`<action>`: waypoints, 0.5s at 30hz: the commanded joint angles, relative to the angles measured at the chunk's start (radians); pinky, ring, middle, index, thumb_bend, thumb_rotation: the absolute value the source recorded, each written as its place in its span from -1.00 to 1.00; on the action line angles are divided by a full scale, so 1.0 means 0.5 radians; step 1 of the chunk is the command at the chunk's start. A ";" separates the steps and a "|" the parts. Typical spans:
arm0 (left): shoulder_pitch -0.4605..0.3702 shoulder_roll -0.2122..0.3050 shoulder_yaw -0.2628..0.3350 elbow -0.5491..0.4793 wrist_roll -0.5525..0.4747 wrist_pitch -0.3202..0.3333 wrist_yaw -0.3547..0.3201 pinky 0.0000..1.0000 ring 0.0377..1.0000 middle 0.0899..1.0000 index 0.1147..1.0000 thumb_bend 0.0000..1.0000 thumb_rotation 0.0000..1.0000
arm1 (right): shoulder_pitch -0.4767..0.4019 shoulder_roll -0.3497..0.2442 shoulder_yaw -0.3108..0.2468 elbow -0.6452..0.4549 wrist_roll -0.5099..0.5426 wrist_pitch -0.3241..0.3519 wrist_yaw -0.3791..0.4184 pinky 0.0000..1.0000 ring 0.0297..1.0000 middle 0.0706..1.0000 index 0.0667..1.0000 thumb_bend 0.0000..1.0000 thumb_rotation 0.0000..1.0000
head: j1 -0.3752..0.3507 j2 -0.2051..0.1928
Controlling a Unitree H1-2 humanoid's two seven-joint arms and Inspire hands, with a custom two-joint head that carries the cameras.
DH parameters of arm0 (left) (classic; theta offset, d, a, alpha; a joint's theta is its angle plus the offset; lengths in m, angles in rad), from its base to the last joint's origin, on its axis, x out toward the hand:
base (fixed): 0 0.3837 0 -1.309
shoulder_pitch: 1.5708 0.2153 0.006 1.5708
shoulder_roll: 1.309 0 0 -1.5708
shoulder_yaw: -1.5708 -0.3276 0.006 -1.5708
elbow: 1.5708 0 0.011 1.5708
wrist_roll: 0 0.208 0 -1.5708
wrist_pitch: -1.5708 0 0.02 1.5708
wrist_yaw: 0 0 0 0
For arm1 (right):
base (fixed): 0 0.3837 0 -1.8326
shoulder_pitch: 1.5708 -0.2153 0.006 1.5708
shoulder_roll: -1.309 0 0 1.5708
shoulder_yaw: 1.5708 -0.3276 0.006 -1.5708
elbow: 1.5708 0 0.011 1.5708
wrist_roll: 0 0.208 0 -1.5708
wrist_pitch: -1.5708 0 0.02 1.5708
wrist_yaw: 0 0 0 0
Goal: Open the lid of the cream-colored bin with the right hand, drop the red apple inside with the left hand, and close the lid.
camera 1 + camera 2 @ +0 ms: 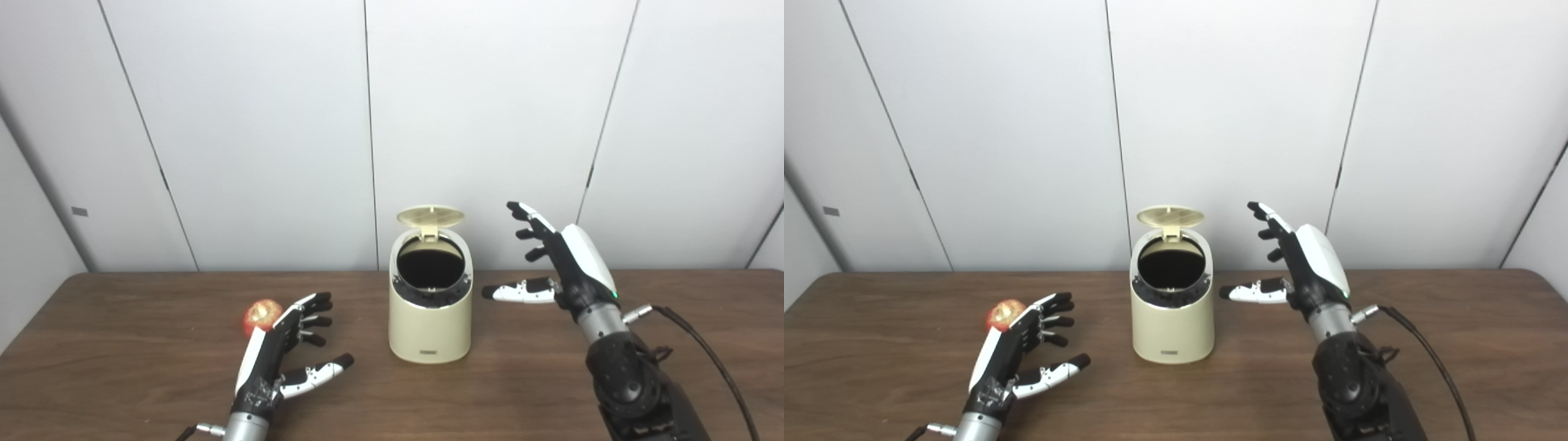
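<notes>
The cream-colored bin (430, 327) stands upright in the middle of the brown table (122, 380). Its round lid (430, 216) is flipped up at the back and the dark opening shows. The red apple (260, 315) lies on the table left of the bin, partly hidden behind my left hand. My left hand (278, 355) is open, just in front of and beside the apple, not holding it. My right hand (557, 263) is open and raised to the right of the bin, thumb pointing toward it, not touching it.
A black cable (704, 355) runs from my right wrist toward the table's right front. White wall panels (245, 122) stand right behind the table's far edge.
</notes>
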 commanded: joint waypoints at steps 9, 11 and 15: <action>-0.047 0.023 0.007 -0.077 -0.003 -0.026 -0.018 0.15 0.42 0.56 0.63 0.37 -0.85 | 0.165 -0.014 -0.108 -0.038 0.235 -0.321 -0.109 0.35 0.66 0.91 0.80 0.33 -0.50 | 0.010 0.002; -0.047 0.024 0.008 -0.072 -0.003 -0.035 -0.019 0.15 0.42 0.56 0.63 0.37 -0.84 | 0.200 -0.020 -0.099 -0.004 0.224 -0.393 -0.134 0.35 0.63 0.83 0.81 0.34 -0.53 | 0.010 -0.001; -0.048 0.021 0.009 -0.068 0.006 -0.036 -0.014 0.16 0.43 0.56 0.62 0.36 -0.85 | 0.249 0.000 -0.088 0.038 0.238 -0.501 -0.167 0.31 0.55 0.73 0.77 0.42 -0.48 | 0.013 -0.008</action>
